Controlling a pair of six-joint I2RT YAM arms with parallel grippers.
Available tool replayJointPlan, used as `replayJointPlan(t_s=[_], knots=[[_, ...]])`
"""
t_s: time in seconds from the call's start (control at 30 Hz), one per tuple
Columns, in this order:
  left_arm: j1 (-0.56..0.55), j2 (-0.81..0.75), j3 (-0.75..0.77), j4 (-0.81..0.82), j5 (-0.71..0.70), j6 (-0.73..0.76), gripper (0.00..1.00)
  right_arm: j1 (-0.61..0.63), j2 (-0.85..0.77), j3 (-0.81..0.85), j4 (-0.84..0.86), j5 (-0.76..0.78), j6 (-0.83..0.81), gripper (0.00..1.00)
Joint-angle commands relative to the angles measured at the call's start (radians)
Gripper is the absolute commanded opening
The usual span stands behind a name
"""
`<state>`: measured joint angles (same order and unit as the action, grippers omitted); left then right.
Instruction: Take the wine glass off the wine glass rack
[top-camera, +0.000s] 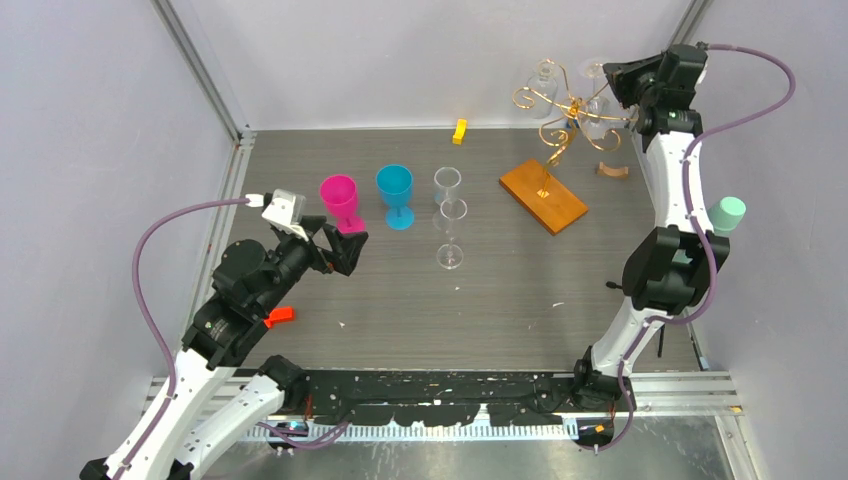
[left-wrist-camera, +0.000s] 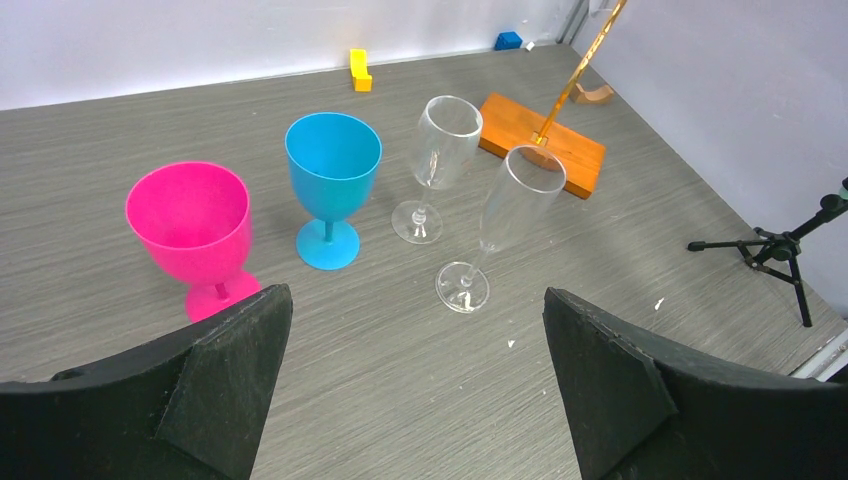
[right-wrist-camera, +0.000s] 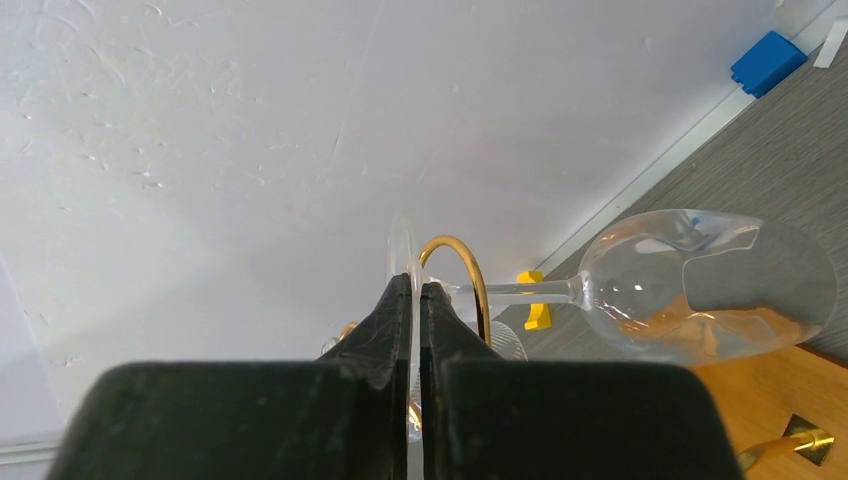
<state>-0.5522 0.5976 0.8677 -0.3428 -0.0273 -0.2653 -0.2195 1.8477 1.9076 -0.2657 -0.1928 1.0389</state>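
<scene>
- We see the wine glass rack (top-camera: 573, 108) as gold wire, and its base (top-camera: 543, 195) as orange-brown wood.
- The wine glass (right-wrist-camera: 700, 290) is clear, with orange glints in the bowl.
- We count one pink goblet (left-wrist-camera: 190, 225), one blue goblet (left-wrist-camera: 332, 165), and a clear glass (left-wrist-camera: 442, 150) plus a clear flute (left-wrist-camera: 520, 195).
- The table (left-wrist-camera: 400, 400) is grey with streaky wood grain.
- There's a yellow block (left-wrist-camera: 359, 70) and a blue block (right-wrist-camera: 768, 62).
- The left gripper (left-wrist-camera: 416, 300) and right gripper (right-wrist-camera: 417, 285) are matte black.
- The cylinder (top-camera: 729, 213) is mint green.

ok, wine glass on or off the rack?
On: wine glass stem sits in a gold loop of the rack; right fingers shut on its foot.
</scene>
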Motion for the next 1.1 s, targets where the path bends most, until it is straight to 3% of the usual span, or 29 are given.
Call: replayJointPlan(t_s=[0.0, 0.53, 0.73, 1.07], knots=[[0.003, -0.009, 0.036, 0.009, -0.014, -0.003, 1.00, 0.000, -0.119, -0.060, 0.154, 0.081, -0.011, 0.00], [0.003, -0.023, 0.033, 0.002, -0.022, -0.003, 1.00, -0.001, -0.167, -0.128, 0.222, 0.184, 0.054, 0.00], [0.003, -0.024, 0.033, 0.002, -0.023, -0.003, 1.00, -0.001, -0.189, -0.128, 0.163, 0.288, 0.060, 0.00], [0.003, -0.023, 0.031, 0.004, -0.022, -0.003, 1.00, -0.001, -0.197, -0.094, 0.074, 0.329, 0.054, 0.00]])
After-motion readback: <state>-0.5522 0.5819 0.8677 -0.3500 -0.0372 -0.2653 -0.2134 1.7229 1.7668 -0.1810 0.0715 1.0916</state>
